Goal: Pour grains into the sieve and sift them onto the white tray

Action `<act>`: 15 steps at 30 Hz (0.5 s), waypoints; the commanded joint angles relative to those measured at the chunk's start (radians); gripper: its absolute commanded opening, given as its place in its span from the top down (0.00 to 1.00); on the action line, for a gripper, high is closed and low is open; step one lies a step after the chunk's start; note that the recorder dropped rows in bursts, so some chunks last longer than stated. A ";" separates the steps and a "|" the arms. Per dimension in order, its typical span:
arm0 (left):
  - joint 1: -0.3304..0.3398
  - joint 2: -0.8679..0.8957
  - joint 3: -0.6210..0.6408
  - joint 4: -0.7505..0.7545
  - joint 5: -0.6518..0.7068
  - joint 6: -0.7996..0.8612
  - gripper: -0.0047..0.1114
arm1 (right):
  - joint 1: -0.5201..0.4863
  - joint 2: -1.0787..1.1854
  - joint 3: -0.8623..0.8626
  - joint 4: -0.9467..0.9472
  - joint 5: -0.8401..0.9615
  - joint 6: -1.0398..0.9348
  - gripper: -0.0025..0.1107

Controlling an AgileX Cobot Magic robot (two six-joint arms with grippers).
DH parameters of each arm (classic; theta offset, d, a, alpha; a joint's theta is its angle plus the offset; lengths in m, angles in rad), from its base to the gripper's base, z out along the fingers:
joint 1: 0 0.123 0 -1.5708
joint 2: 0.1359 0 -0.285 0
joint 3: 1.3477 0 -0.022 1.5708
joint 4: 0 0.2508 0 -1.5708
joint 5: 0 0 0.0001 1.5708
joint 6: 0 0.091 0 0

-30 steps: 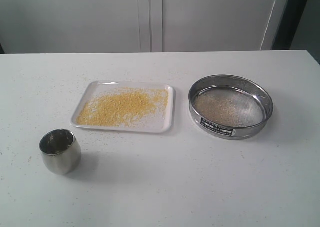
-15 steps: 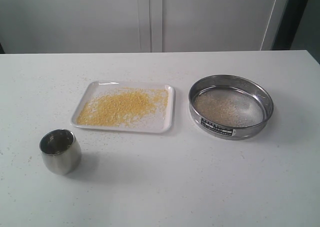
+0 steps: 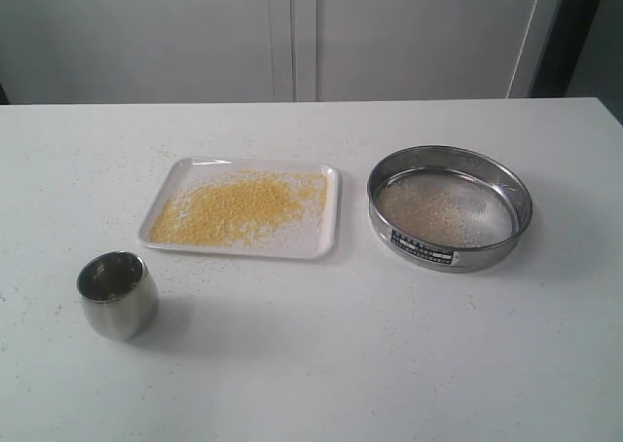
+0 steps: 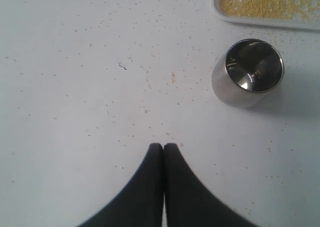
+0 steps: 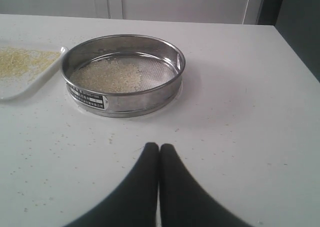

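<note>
Sieve (image 5: 145, 101) beyond right pincer (image 5: 159, 146), apart

Your exterior view looks down slantwise across the tabletop (image 3: 389, 364). Your left wrist view stares straight down near the steel cup (image 4: 248, 72); your right wrist view faces the sieve (image 5: 125, 99) from low. All three share the white tray (image 3: 313, 236).

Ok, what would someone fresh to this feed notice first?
The spread of golden grains on the white tray, left of centre on the table, stands out first. Beside it to the right sits the round steel sieve with pale grains lying on its mesh. A shiny steel cup stands upright at the front left.
</note>
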 commanded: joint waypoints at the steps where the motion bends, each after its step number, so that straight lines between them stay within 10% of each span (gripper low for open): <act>1: 0.001 -0.005 -0.002 -0.006 0.003 0.000 0.96 | 0.002 -0.006 0.007 -0.010 -0.017 -0.012 0.98; 15: 0.001 -0.154 0.069 0.021 -0.069 -0.002 0.96 | 0.002 -0.006 0.007 -0.010 -0.017 -0.012 0.98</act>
